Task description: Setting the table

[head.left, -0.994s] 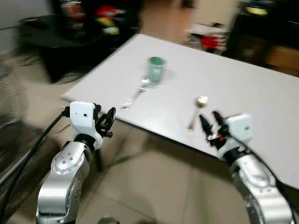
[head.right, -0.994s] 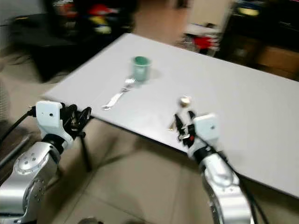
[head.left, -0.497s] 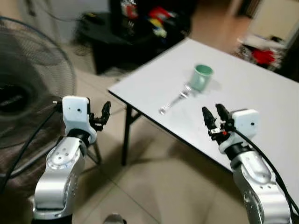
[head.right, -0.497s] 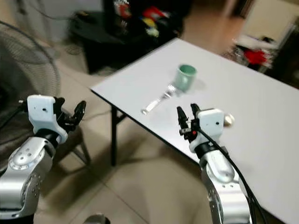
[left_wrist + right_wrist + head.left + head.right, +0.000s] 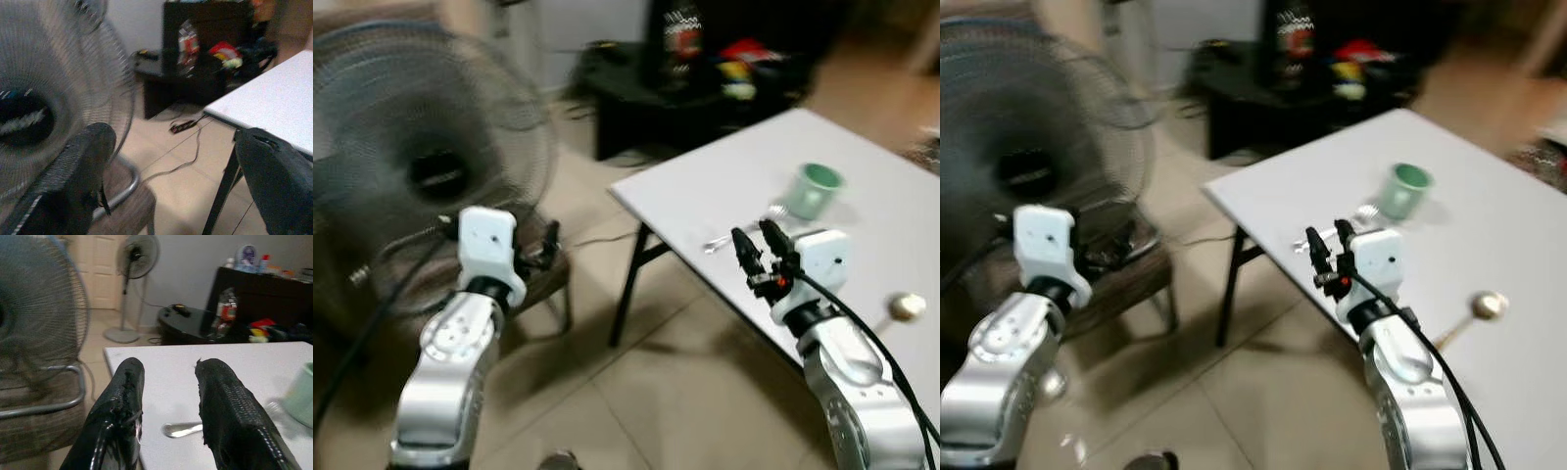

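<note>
A white table [image 5: 744, 186] stands at the right. On it are a green cup [image 5: 816, 189], a fork [image 5: 183, 429] lying in front of the cup, and a gold spoon [image 5: 905, 306] nearer the table's front edge. My right gripper [image 5: 756, 247] hovers over the table's near corner, open and empty, with the fork's handle just beyond its fingers [image 5: 222, 401]. My left gripper [image 5: 546, 250] is held out over the floor, left of the table, open and empty. It faces a big fan [image 5: 44, 98].
A large standing fan [image 5: 421, 166] is at the left, with a brown chair seat [image 5: 543, 284] below the left gripper. A black cabinet [image 5: 705, 88] with colourful items stands beyond the table. A cable [image 5: 188, 161] runs across the tiled floor [image 5: 636, 392].
The whole view has swung to the left: the table and its items have slid right and the fan has come in. Both grippers keep the same open pose.
</note>
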Tool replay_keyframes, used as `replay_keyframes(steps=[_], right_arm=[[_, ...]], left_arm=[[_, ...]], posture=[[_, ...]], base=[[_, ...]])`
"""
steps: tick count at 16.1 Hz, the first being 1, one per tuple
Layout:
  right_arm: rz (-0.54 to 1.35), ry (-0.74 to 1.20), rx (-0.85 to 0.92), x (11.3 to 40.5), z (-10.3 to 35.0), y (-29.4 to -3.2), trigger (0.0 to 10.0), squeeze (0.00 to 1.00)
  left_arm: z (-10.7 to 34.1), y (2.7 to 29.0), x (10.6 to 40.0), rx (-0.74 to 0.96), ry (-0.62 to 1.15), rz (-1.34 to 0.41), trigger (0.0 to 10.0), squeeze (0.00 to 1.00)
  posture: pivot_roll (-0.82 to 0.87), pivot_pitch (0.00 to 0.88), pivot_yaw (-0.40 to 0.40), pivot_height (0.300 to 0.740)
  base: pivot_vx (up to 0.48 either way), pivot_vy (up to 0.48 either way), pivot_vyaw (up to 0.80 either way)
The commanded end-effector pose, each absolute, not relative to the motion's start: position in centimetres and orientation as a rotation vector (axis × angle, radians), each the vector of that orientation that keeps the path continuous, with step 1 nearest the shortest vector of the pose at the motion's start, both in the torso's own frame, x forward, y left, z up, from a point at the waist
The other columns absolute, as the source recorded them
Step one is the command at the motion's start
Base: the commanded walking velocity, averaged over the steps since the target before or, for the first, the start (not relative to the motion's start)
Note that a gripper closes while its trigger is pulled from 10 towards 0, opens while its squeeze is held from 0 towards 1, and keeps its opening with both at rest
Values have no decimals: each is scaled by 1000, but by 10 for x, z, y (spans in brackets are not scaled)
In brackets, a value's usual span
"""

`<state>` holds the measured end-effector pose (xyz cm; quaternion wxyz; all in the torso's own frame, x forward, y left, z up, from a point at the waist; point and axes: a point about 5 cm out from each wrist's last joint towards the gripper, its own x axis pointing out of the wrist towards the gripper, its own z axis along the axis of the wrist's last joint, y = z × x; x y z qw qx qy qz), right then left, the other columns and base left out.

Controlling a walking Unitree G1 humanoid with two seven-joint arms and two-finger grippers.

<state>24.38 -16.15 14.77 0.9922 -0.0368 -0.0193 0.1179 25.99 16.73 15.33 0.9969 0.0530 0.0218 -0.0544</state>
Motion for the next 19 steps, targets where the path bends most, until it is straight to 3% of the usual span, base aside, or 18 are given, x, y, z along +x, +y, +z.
replay_keyframes(steps=[1, 5, 6, 7, 8, 9, 10, 11, 19], right_arm=[[232, -45, -73, 245, 150, -162, 10000, 0], [259, -29, -65, 245, 149, -158, 10000, 0], [244, -41, -54, 246, 150, -158, 10000, 0], [240, -44, -51, 247, 151, -158, 10000, 0], [230, -49, -42, 247, 152, -158, 10000, 0], [224, -39, -44, 247, 150, -159, 10000, 0], [227, -25, -47, 246, 148, -159, 10000, 0], [237, 4, -52, 244, 143, -158, 10000, 0], [305, 40, 14, 241, 135, -144, 10000, 0]], left_arm=[[157, 169, 264, 115, 40, -97, 10000, 996], [154, 161, 261, 85, 67, -121, 10000, 988], [156, 160, 264, 100, 48, -117, 10000, 902], [156, 159, 264, 101, 46, -118, 10000, 902], [157, 158, 265, 103, 45, -129, 10000, 522], [157, 159, 264, 135, 44, -131, 10000, 255], [157, 161, 264, 142, 44, -128, 10000, 235], [156, 164, 263, 155, 45, -111, 10000, 31], [164, 167, 258, 169, -1, -95, 10000, 0]], posture=[[-7, 17, -107, 740], [-5, 10, -112, 740], [-7, 3, -107, 740], [-7, 3, -107, 740], [-9, 4, -101, 740], [-9, 0, -99, 740], [-9, 0, -96, 740], [-5, 2, -88, 740], [40, 5, -94, 740]], base=[[0, 0, 800], [0, 0, 800], [0, 0, 800], [0, 0, 800], [0, 0, 800], [0, 0, 800], [0, 0, 800], [0, 0, 800], [0, 0, 800]])
